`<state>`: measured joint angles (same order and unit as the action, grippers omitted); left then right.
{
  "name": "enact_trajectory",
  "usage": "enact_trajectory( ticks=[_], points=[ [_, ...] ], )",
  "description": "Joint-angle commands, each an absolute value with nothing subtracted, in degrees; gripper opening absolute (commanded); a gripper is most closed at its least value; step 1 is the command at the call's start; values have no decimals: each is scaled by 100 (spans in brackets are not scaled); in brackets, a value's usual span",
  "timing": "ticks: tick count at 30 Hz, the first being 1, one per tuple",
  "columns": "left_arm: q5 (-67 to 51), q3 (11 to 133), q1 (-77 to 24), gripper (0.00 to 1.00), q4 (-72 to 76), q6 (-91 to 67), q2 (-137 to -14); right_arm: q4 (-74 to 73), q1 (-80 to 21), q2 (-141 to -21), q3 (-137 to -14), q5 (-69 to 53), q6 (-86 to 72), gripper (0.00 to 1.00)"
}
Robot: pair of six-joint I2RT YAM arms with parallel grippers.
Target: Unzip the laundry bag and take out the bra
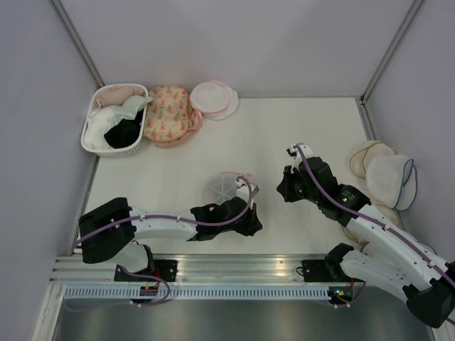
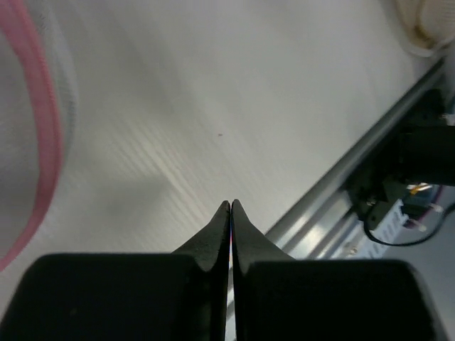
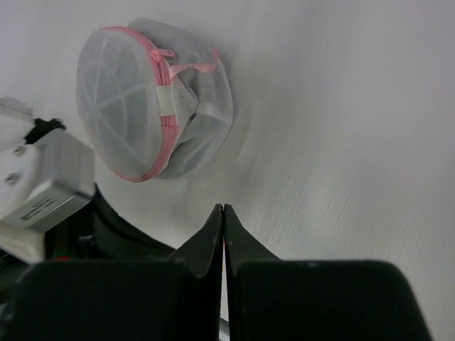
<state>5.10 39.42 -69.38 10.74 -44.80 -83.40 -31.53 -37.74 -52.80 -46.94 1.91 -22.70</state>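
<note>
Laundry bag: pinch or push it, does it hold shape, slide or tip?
The laundry bag is see-through mesh over thin ribs, so probably light; a push likely slides it on the smooth table. One half looks rumpled, so a pinch probably dents it. Its rounded domes may roll or tip.

Pale walls [image 1: 242, 42] are enclosing a white table [image 1: 284, 128]; metal posts [image 1: 77, 44] are standing at its back corners, and an aluminium rail [image 1: 234, 266] is running along its near edge.

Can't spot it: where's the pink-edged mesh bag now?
The bag sits mid-table in the top view, just beyond the left end effector, left of the right end effector.
</note>
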Motion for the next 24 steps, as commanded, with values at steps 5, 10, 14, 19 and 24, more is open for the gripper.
enact_trajectory(
  ticks=[5, 10, 14, 19, 24],
  points=[
    [1493, 3885, -6373, 2, 291, -4438, -8737, -3296, -3797, -4940, -4825, 413, -2268, 0],
    [1977, 3507, -5855, 2, -130, -4298, -8184, -3059, -3788, -5009, -4650, 317, -2267, 0],
    [2100, 3148, -5441, 2, -378, -4184, -7745, -2665, -3797, -5246, -4500, 220, -2250, 0],
    [2145, 2822, -4862, 2, -518, -4017, -7322, -1917, -3797, -5931, -4491, -270, -2153, 5],
    [2118, 2751, -4430, 2, -483, -3745, -7102, -1047, -3788, -7072, -5060, -466, -2030, 40]
  ],
)
